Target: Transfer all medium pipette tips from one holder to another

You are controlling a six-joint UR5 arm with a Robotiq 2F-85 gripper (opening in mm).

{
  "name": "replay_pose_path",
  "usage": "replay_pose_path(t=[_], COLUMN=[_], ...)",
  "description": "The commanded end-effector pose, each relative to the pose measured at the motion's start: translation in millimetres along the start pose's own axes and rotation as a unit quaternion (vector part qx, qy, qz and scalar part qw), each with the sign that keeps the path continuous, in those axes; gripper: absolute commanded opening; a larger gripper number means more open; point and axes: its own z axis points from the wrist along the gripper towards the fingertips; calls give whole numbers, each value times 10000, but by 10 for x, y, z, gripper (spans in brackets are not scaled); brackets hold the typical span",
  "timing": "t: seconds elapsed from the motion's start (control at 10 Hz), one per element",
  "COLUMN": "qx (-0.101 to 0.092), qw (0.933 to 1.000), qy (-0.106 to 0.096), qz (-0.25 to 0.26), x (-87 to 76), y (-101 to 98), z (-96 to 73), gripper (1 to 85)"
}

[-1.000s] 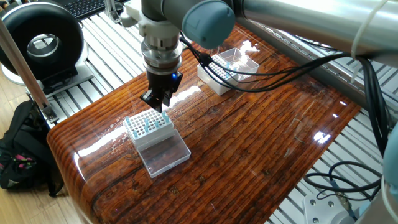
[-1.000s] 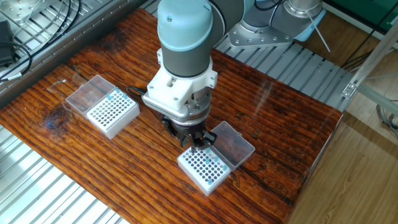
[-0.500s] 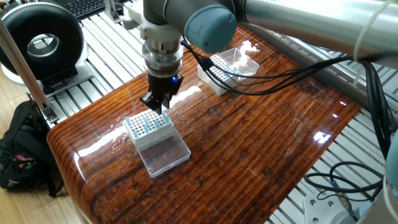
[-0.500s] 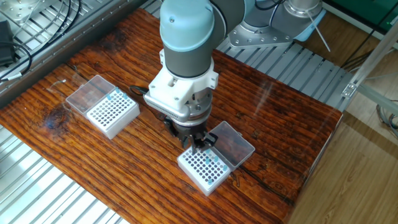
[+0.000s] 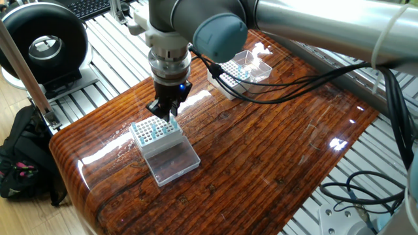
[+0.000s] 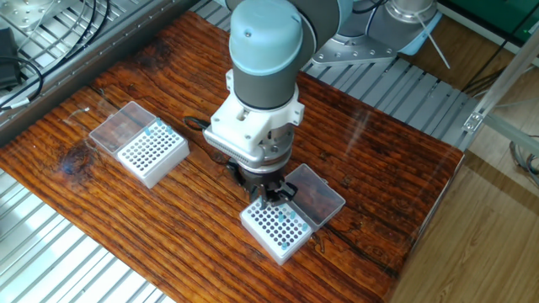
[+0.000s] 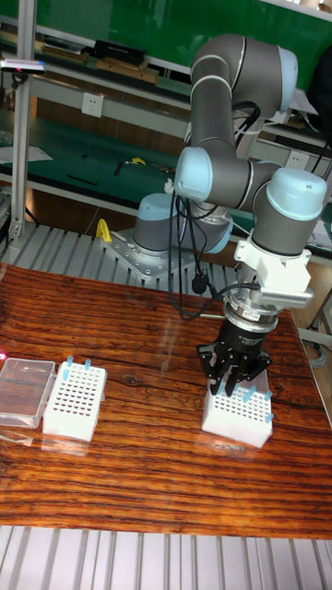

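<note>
Dark-red varnished wood forms the bench (image 5: pixel 274 150) on which two white perforated plastic holders stand well apart. Over the last second the black two-finger hand (image 5: pixel 168 112) has sunk a little and edged sideways, and now hangs just above the back rows of the nearer holder (image 5: pixel 155 132), whose clear hinged lid (image 5: pixel 171 160) lies open flat beside it. The fingers are drawn narrow. A cone looks to be pinched between them.

The slender pale-blue translucent pipette tips (image 7: pixel 247 395) stand in both holders: several in the nearer one, directly under the hand, and a few at the lid-side edge of the farther holder (image 6: pixel 152 153). The descent probably marks one tip being seated, so the transfer looks part done, with tips left to fetch.

Around the bench are a black ring-shaped device (image 5: pixel 42 42), a black bag (image 5: pixel 19 163) on the floor and black cables (image 5: pixel 274 78) slung from the arm over the farther holder. Tips already seated stand close under the fingers and could be knocked. The open lid lies clear of the hand.
</note>
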Motion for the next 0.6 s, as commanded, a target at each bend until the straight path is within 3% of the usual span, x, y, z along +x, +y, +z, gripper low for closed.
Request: replay_pose_path(t=[0.0,0.5], qx=[29,5], qw=[10000,9999], qy=[-1,4], qz=[95,112], x=[34,39], y=[14,28], z=[11,13], gripper=[287,260])
